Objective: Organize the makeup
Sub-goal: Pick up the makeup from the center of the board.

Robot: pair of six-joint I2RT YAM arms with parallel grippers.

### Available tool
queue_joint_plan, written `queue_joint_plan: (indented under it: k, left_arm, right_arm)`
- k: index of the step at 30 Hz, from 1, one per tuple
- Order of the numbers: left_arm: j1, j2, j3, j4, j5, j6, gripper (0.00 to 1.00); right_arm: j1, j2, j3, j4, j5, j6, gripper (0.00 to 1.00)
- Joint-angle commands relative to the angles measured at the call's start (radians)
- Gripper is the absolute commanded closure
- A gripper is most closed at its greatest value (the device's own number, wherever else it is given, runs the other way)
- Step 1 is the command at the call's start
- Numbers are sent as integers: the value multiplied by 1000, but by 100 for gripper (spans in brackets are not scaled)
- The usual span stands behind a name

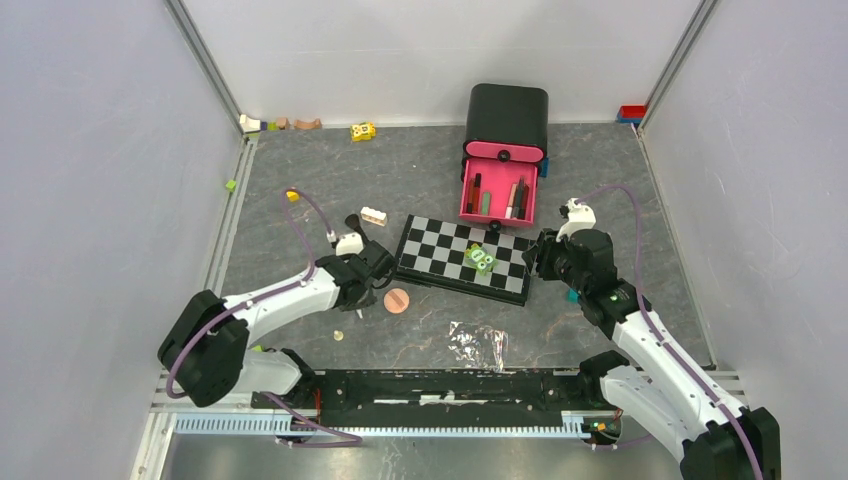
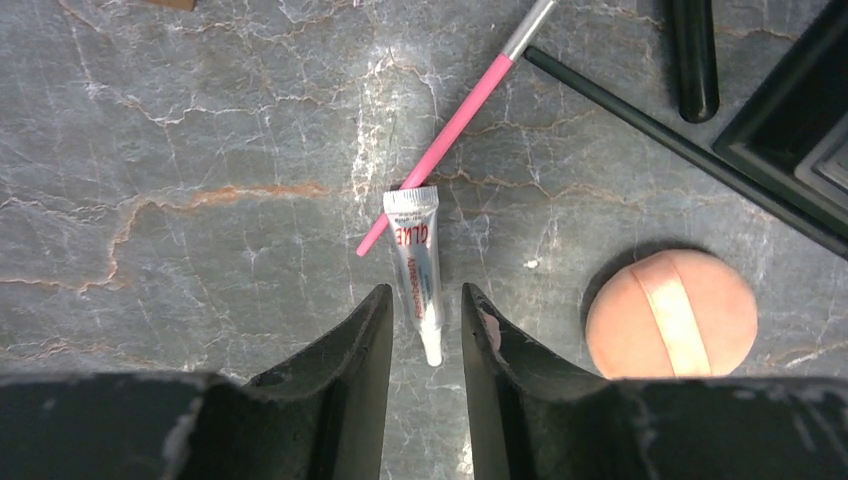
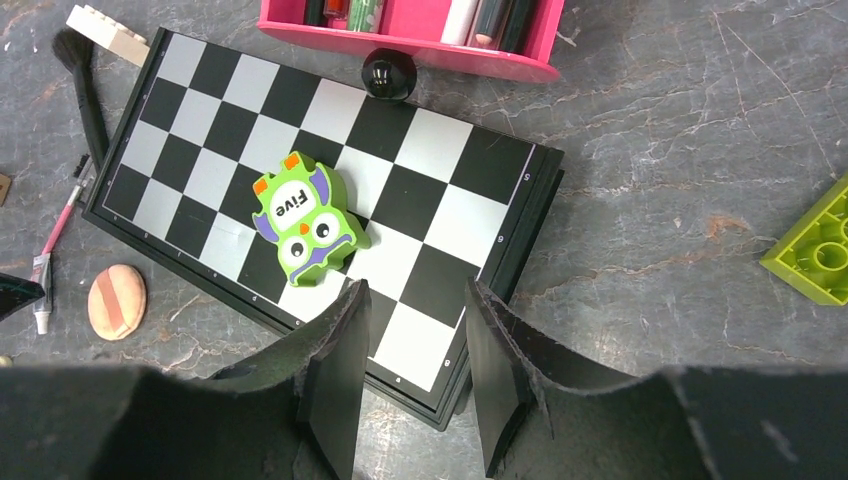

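A small clear tube [image 2: 418,265] marked "GLUE" lies flat on the table, its white tip between my left gripper's [image 2: 427,300] fingertips. That gripper is open and neither finger touches the tube. A thin pink pencil [image 2: 450,130] lies slanted just beyond the tube. The round peach puff [image 2: 670,313] rests to the right, and a black brush handle [image 2: 660,135] runs past it. My right gripper [image 3: 415,295] is open and empty above the right edge of the chequered board [image 3: 420,150]. The pink drawer [image 1: 498,192] at the back holds several makeup sticks.
A green owl block [image 3: 300,220] sits on the board. The black case [image 1: 508,118] stands behind the drawer. A white brick [image 1: 373,215], a yellow toy [image 1: 363,131], a lime brick [image 3: 815,250] and a crumpled plastic wrapper [image 1: 477,343] lie around.
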Motion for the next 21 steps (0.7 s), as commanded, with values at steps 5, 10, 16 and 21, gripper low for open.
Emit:
queue_joint_plan:
  k: [5,10,16,21]
  left_arm:
    - [55,51,-23,103,31,-24,61]
    - [81,46,-57,139,61,-9,62]
    - [92,62,-62,157,70,4,67]
    - [94,58,-70,161,73,2,75]
  right_arm:
    - [3,2,15,32,0,12,54]
    - [3,3,11,30,0,22,54]
    - [3,0,11,33,-25,33,54]
    - [3,-1,12,30,-24,33,54]
